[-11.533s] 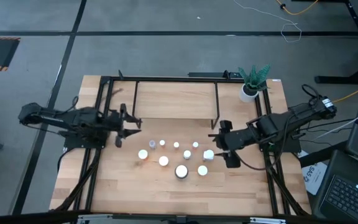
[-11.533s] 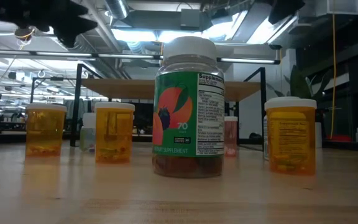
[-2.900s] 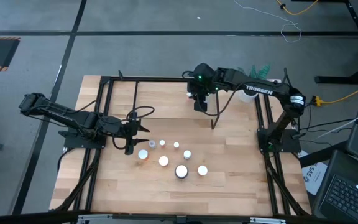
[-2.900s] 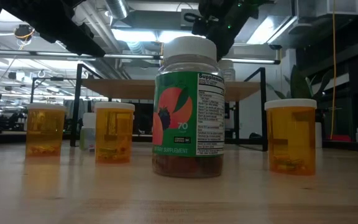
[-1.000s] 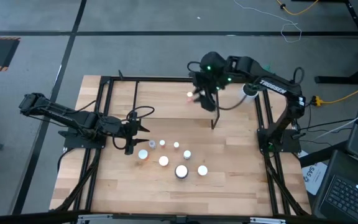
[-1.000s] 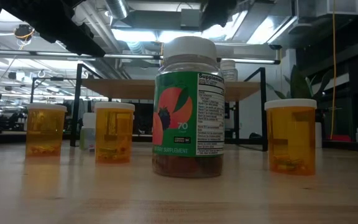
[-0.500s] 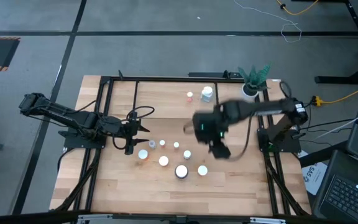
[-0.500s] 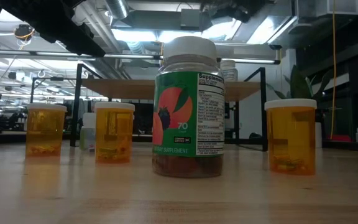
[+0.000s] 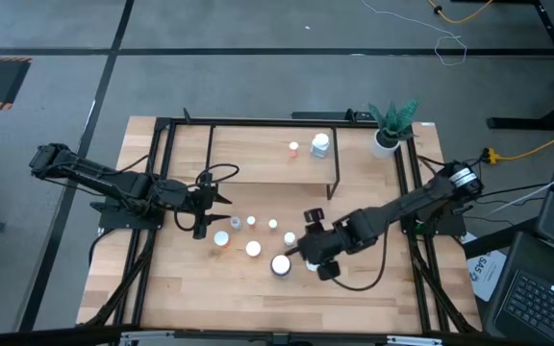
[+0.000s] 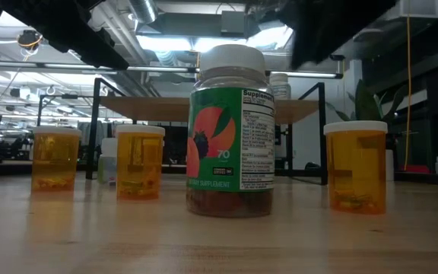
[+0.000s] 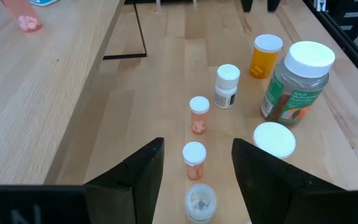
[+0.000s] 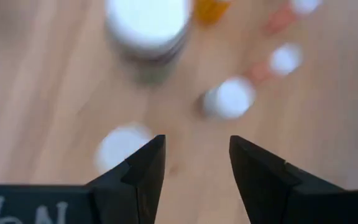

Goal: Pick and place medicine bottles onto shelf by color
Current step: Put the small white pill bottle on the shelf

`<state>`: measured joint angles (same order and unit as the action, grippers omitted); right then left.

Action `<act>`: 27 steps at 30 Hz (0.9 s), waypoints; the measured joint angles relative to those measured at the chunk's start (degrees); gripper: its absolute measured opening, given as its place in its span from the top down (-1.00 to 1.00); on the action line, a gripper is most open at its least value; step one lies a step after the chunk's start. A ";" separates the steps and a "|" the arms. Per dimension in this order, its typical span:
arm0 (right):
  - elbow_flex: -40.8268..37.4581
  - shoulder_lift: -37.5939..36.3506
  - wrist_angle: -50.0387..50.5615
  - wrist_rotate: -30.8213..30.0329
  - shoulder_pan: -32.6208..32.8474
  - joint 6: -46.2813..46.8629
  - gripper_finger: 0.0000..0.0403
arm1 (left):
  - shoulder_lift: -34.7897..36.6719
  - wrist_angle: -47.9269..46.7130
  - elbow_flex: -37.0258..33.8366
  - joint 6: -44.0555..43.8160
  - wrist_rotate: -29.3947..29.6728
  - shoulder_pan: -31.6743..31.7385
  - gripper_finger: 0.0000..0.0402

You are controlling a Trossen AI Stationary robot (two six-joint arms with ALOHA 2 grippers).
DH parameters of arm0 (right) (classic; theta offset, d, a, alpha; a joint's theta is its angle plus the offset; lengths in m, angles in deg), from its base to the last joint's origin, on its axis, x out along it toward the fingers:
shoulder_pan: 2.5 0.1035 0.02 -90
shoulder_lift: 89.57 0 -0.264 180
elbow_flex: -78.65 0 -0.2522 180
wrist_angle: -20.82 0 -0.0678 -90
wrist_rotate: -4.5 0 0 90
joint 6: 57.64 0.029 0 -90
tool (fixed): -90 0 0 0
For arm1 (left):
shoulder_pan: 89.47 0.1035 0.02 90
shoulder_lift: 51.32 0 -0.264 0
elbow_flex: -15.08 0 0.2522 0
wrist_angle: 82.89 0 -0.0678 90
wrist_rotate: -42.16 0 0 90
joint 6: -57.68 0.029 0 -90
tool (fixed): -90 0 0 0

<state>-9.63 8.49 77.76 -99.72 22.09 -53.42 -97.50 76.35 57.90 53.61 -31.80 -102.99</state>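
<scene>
Several white-capped medicine bottles stand upright on the table in a group [image 9: 263, 240]. Among them are a large green-labelled one [image 10: 230, 129], orange ones [image 10: 139, 161] [image 10: 356, 166] and a white one [image 11: 227, 85]. A white bottle [image 9: 320, 144] and a small pink-orange one [image 9: 293, 148] stand on the shelf [image 9: 258, 159]. My left gripper [image 9: 204, 213] is open, at the group's left end; a small orange bottle [image 11: 194, 160] shows between its fingers. My right gripper [image 9: 310, 252] is open, above the group's right end, over white caps [image 12: 232, 98].
The shelf's black frame legs [image 9: 333, 192] stand just beyond the bottle group. A white pot with a green plant [image 9: 390, 130] stands at the table's far right corner. Bare tabletop [image 9: 258, 303] lies on the near side of the bottles.
My right gripper has left the shelf's right part and swung fast toward the table's near edge and down to the right end of the bottle group. The white bottle and the small pink-orange one have come onto the shelf. The left arm has moved down a little.
</scene>
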 joint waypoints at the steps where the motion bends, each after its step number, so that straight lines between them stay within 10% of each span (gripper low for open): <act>1: -0.81 0.00 -1.98 -0.66 -0.09 -1.02 0.10 | 0.00 0.00 0.00 0.00 0.00 0.00 0.08; 27: -4.39 2.65 -14.85 5.04 -9.09 -7.00 -0.02 | 0.00 -0.02 0.00 0.04 0.00 0.00 0.08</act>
<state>-14.03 11.14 62.92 -94.68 13.00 -60.42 -97.50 76.32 57.90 53.65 -31.80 -102.99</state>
